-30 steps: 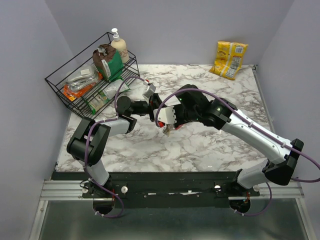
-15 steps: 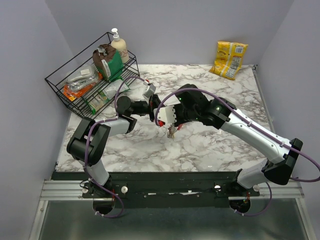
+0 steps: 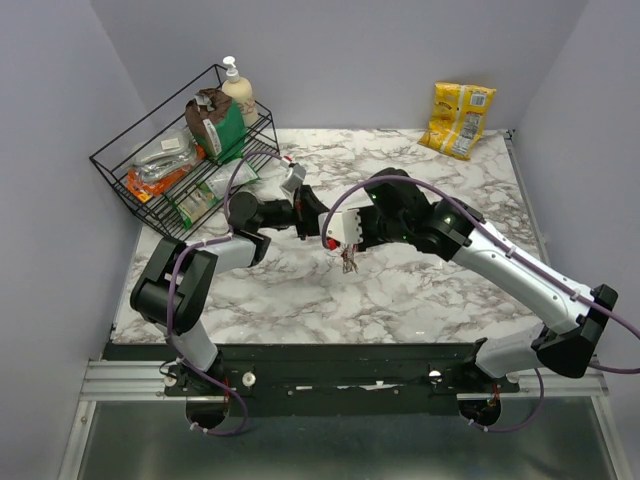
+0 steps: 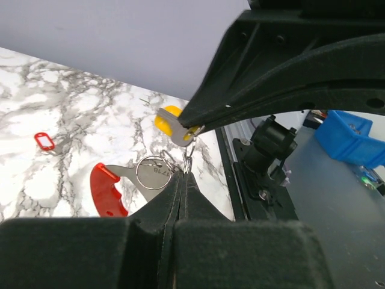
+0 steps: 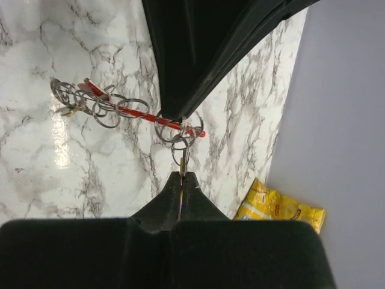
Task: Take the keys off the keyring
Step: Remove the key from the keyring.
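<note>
Two grippers, one bunch, all of it up in the air over the marble table (image 3: 420, 290). As I read it, you're mid-pull on a single key and it's not off the ring yet.

Starting on the left, your left gripper (image 4: 182, 176) has its fingers pressed flat together on a thin metal link of the keyring (image 4: 154, 173), with the red loop (image 4: 107, 191) dangling just beside it. In the middle, the rest of the keys (image 3: 348, 262) hang below the two tips. Over on the right, your right gripper (image 5: 181, 178) is squeezed tight on what looks like the head of the yellow-headed key (image 4: 163, 117).

Next move, I'd say: hold the left firm and work the right one round the coil slowly, or the whole bunch twists instead of threading off.
</note>
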You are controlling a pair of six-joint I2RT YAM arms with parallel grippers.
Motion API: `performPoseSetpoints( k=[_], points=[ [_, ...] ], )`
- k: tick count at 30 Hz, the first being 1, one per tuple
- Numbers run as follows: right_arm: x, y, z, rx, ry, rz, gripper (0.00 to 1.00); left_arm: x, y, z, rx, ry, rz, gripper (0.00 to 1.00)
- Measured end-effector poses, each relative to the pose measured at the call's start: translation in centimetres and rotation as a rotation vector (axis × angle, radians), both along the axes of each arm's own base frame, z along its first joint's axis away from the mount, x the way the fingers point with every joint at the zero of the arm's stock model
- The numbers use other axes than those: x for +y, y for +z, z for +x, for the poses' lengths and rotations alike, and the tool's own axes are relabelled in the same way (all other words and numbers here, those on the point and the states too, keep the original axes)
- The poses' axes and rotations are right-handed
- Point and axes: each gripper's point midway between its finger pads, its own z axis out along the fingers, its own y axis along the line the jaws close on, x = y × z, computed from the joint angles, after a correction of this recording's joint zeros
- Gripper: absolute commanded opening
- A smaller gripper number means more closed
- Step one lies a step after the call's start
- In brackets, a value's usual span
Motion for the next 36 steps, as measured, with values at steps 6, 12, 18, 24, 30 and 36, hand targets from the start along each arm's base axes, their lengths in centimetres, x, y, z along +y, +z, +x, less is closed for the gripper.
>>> performPoseSetpoints(
  k=[6,12,18,24,30,36],
  points=[
    [0.0,-0.4,-0.4,-0.001,0.024,0.032,0.01,0.3,0.4,0.6,0.005,0.030,-0.012,0.00],
    [0.8,-2.2,-0.7,0.036,0.050,0.037,0.01,0.5,0.0,0.8,0.050,0.062,-0.015,0.00],
    [1.7,-4.2,-0.9,0.087,0.066,0.037,0.01,0.8,-0.3,0.4,0.074,0.074,-0.012,0.00],
    [2.5,-4.4,-1.4,0.105,0.080,0.057,0.01,0.8,-0.3,0.6,0.084,0.088,-0.015,0.00],
    [3.5,-4.5,-1.7,0.147,0.083,0.083,0.01,0.9,-0.5,0.7,0.091,0.104,-0.018,0.00],
    [3.9,-4.4,-1.9,0.152,0.086,0.090,0.01,0.9,-0.3,0.7,0.089,0.107,-0.020,0.11]
  ],
)
